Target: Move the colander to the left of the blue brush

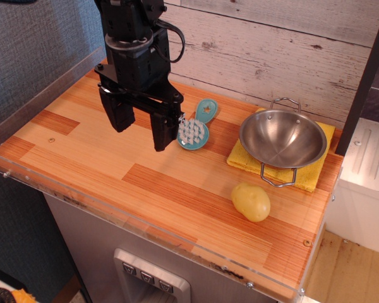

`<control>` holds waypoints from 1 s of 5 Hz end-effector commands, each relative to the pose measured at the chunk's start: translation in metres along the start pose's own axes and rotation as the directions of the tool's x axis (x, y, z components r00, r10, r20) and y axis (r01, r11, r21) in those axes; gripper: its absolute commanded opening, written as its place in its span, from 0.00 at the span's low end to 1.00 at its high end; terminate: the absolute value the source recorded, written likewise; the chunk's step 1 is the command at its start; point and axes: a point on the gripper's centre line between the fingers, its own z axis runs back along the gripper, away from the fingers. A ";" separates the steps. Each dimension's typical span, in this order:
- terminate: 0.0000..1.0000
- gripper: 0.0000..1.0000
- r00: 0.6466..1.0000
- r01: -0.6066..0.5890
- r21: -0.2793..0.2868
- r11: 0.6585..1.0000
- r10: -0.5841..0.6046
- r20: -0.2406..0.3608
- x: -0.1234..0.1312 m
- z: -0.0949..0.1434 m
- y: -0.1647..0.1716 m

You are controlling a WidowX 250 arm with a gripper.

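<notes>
So the colander [283, 139] sits on a yellow cloth [316, 173] near the bench's [114, 170] right end, close to the back wall — one wire handle points at the wall, the other toward a yellow potato [251, 201] just in front. The blue brush [196, 128] lies mid-bench at the back. The gripper [141, 129] hovers just left of it, jaws spread wide and empty. Bare wood stretches left and forward to the clear plastic rim.
</notes>
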 end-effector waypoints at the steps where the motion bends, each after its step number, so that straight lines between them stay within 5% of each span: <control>1: 0.00 1.00 1.000 0.000 0.000 1.000 0.000 0.000 0.000 0.000 0.000; 5: 0.00 1.00 0.999 0.009 -0.021 1.000 -0.009 0.043 0.071 -0.009 -0.041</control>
